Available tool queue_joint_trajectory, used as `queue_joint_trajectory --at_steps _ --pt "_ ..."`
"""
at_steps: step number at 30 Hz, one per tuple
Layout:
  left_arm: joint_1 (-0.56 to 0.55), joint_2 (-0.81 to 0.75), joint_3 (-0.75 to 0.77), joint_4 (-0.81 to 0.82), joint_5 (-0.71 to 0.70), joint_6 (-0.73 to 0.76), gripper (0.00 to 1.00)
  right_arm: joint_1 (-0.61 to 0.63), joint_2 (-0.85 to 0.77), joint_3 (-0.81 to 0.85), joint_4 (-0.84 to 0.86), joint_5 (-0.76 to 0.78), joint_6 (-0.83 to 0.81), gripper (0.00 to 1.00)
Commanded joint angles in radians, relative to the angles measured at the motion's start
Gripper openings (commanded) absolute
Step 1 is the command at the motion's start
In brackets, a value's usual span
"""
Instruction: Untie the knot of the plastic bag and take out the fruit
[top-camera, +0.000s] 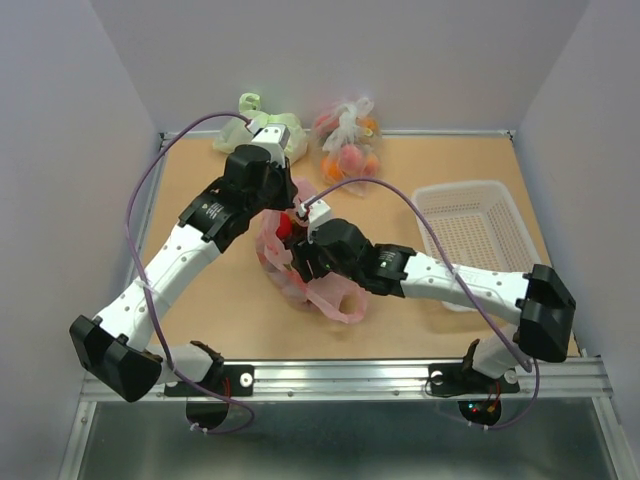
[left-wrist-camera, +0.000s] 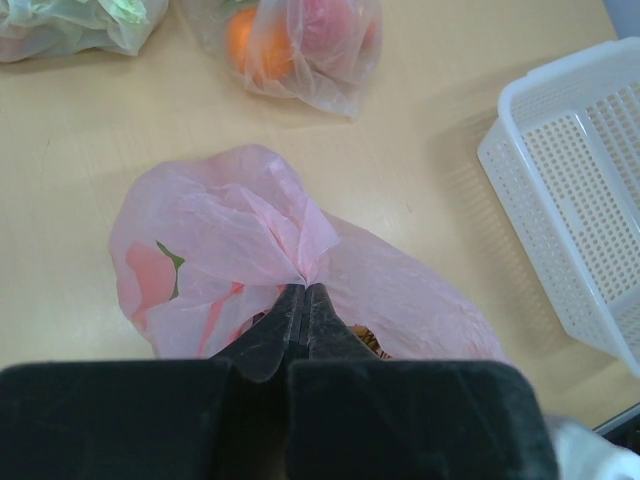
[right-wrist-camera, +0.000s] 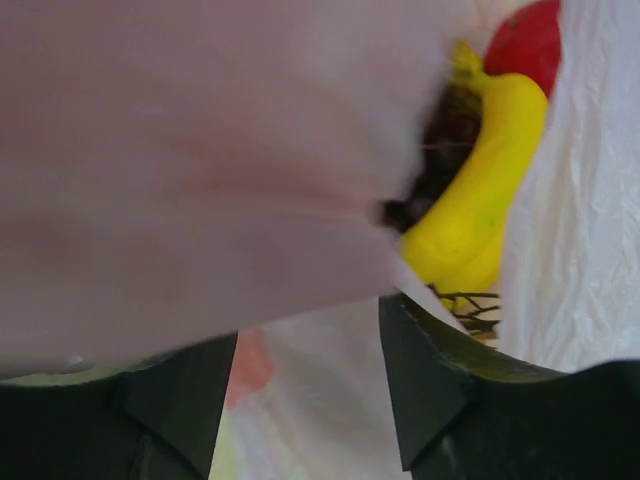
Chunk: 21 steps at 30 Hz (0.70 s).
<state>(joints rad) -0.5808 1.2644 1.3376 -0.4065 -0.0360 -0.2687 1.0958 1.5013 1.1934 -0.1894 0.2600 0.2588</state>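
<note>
Surface: tan, matt wooden tabletop (top-camera: 230, 310) boxed in by plain grey walls.
Plastic bag: the thin, translucent pink plastic bag (left-wrist-camera: 220, 230) lies crumpled and glossy at mid-table between the two arms. It sits in front of the other two bags, and reddish patches show through its film.
Fruit: inside the bag, in the right wrist view, lies a smooth, curved yellow banana (right-wrist-camera: 480, 190). A round red fruit (right-wrist-camera: 530, 40) sits at its far end, and a dark grape bunch (right-wrist-camera: 450, 140) with thin brown stems lies alongside it.
Left gripper: the left gripper (left-wrist-camera: 305, 290) is clenched tight on gathered pleats of pink film that fan out from its tips.
Right gripper: the right gripper (right-wrist-camera: 310, 330) is at the bag's mouth, its black fingers parted, with blurred pink film draped over it.
Basket: a white, rectangular plastic basket (top-camera: 465, 186) with perforated walls stands right of the bag, apart from it.
Other bags: a pale green bag (top-camera: 262, 125) and a clear bag of orange-red fruit (top-camera: 350, 140) sit at the far edge.
</note>
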Motion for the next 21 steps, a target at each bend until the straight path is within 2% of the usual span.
queue_joint_trajectory --at_steps 1,7,11,16,19,21 --pt "0.001 -0.057 0.046 0.023 0.004 -0.009 0.0 -0.043 0.011 -0.07 0.177 0.068 -0.006 0.6" --pt "0.006 -0.059 0.017 0.063 -0.088 -0.026 0.0 -0.04 0.043 -0.26 0.182 -0.184 0.08 0.57" --pt "0.027 -0.056 -0.015 0.101 -0.162 -0.061 0.0 0.038 -0.01 -0.402 0.182 -0.211 0.167 0.4" --pt "0.035 -0.054 -0.077 0.135 -0.131 -0.069 0.0 0.07 -0.107 -0.509 0.179 -0.239 0.243 0.36" --pt "0.036 -0.072 -0.113 0.152 -0.041 -0.063 0.0 0.072 -0.203 -0.493 0.119 -0.175 0.243 0.47" --pt "0.036 -0.091 -0.129 0.143 0.008 -0.052 0.0 0.072 -0.245 -0.441 0.069 -0.107 0.227 0.62"
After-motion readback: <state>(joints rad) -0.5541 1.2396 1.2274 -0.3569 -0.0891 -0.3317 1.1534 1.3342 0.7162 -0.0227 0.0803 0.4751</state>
